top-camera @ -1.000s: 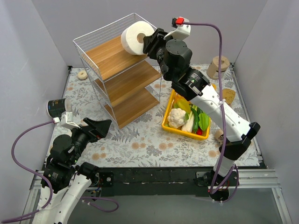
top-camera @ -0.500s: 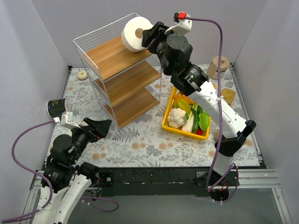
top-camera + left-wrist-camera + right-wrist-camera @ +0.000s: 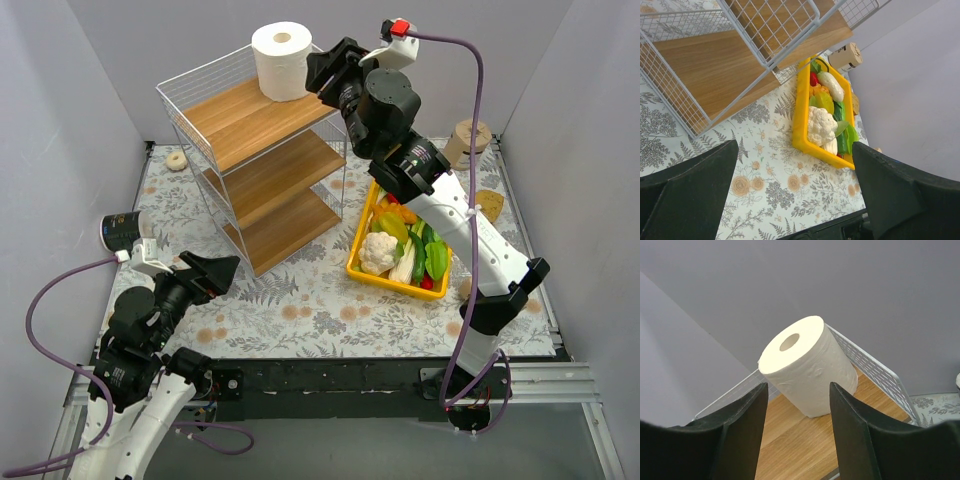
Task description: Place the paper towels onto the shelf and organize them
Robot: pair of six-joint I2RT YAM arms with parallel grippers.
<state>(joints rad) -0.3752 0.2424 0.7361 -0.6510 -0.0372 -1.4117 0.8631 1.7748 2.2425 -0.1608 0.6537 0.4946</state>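
White roll (image 3: 280, 60) stands upright on the shelf (image 3: 235, 120), top board, far back corner, core pointing straight up, so that's one placed by the look of it. Right gripper (image 3: 322, 72) hangs just beside it on the right, level w/ its side, fingers (image 3: 742, 440) parted partway and nothing btwn them. Wrist view has the roll out ahead of the tips, apart, not pinched. Left gripper (image 3: 212, 268) is well above the surface (image 3: 300, 300) near the front, spread wide, empty. What's next? Prob another roll, and it's all about who's closer. Tan roll (image 3: 467, 140) is on the surface at the back right, upright, axis vertical, down and to the right of the right gripper, so it's on that arm's side. Veg bin (image 3: 357, 268) lies beside the shelf, under that arm, so a straight drop there looks awkward. Black roll (image 3: 122, 230) is by the left wall, just up-left of the left gripper, clearly that arm's pick. It looks to be on its side, but can't be sure from this angle.
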